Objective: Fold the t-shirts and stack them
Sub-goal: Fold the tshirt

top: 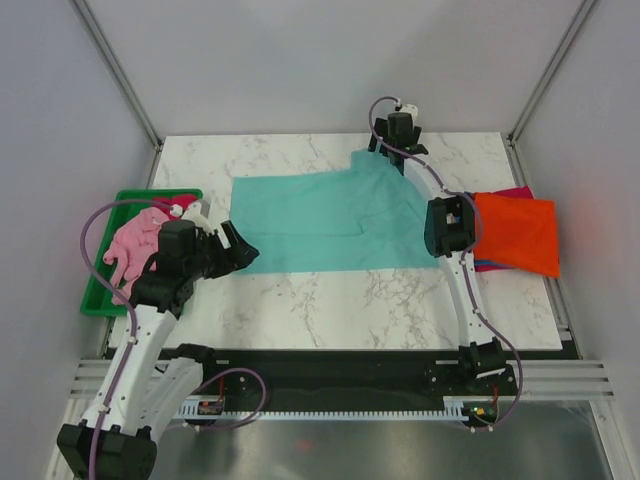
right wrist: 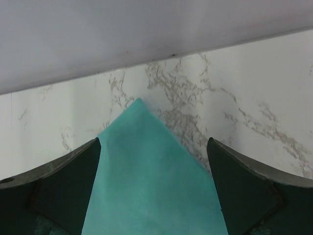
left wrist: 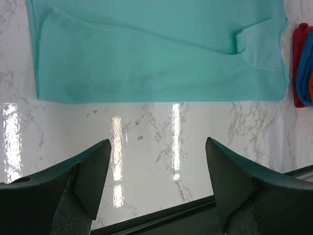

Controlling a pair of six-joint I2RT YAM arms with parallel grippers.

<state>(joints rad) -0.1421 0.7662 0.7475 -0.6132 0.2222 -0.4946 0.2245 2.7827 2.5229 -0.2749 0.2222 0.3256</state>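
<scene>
The teal t-shirt (top: pixel 330 220) lies flat in the middle of the table (top: pixel 330 300).
Your right gripper (right wrist: pixel 154 144) is wide open, with the shirt's far corner between its fingers. Your left gripper (left wrist: pixel 157 147) is wide open and empty over bare table by the shirt's near edge. Only the top view shows the pink shirt (top: pixel 135 245) in the green tray (top: pixel 110 290).

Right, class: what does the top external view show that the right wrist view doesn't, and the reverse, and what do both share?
Only the top view: the green tray, the pink shirt on it, the orange shirt, the left gripper. Only the right wrist view: a pointed cloth corner between the open jaws of the right gripper. Both: the teal t-shirt on the marble table.
</scene>
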